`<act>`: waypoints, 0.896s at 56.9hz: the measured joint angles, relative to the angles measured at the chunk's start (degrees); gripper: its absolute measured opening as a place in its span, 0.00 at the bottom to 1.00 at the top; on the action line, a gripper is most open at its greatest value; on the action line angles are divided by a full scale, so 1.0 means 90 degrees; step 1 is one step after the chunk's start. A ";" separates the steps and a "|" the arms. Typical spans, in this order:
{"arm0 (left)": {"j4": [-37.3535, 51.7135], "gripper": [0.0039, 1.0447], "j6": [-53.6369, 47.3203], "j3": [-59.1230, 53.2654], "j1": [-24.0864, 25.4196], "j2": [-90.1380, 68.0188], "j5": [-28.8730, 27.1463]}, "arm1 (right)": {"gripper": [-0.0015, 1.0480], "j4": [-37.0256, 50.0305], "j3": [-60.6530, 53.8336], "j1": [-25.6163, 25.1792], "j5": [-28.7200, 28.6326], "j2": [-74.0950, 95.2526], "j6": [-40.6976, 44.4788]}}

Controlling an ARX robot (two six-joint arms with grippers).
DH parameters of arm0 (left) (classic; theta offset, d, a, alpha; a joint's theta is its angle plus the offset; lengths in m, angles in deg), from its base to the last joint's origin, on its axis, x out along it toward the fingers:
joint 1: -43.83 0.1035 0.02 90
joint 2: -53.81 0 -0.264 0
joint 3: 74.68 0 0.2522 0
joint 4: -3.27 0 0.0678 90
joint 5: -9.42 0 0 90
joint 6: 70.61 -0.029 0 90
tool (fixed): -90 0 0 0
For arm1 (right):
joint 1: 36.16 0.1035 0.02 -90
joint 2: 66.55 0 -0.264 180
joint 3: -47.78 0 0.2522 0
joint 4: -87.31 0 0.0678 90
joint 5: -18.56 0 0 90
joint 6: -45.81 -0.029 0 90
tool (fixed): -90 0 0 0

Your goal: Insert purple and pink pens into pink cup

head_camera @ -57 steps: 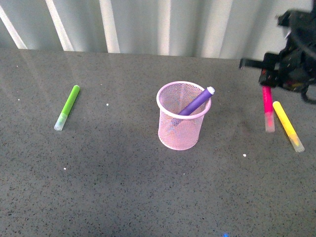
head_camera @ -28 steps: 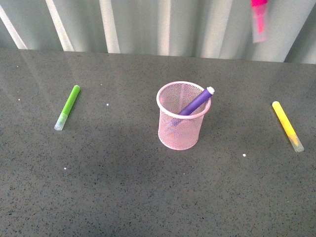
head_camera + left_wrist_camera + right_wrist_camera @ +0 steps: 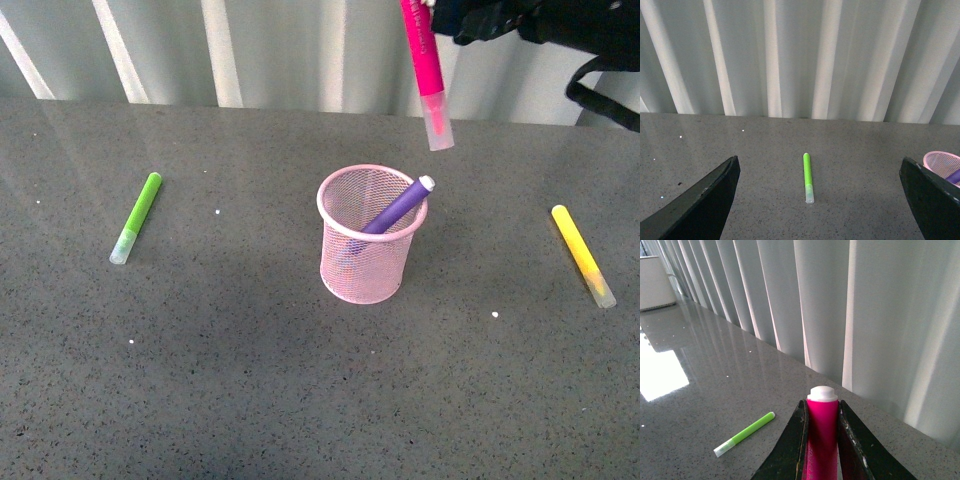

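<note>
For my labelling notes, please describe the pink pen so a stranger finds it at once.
Start at the pink cup in the middle of the table. Above it, slightly right, the right hand holds the pink pen, clear cap down. It alone is magenta and airborne.

Table top [image 3: 250, 400]: dark grey, speckled like stone, polished; mirrors the wall at upper left of the frame.
Pink cup [image 3: 362, 268]: fine wire mesh, pale pink coating, smooth solid rim.
Pink pen [image 3: 421, 50]: smooth plastic, slight gloss; frosted clear cap.
Purple pen [image 3: 398, 206]: smooth plastic.
Right gripper fingers [image 3: 790, 450]: black, matt, scuffed edges.
</note>
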 joint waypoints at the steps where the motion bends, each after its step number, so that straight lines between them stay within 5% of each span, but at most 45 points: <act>1: 0.0000 0.94 0.0000 0.0000 0.0000 0.0000 0.0000 | 0.11 -0.0044 0.0075 0.0012 0.0002 0.0058 0.0000; 25: 0.0000 0.94 0.0000 0.0000 0.0000 0.0000 0.0000 | 0.11 0.0151 0.0272 0.0386 0.0049 0.0794 -0.0223; 51: 0.0000 0.94 0.0000 0.0000 0.0000 0.0000 0.0000 | 0.11 0.0427 -0.0134 0.0078 -0.0219 0.0840 -0.0333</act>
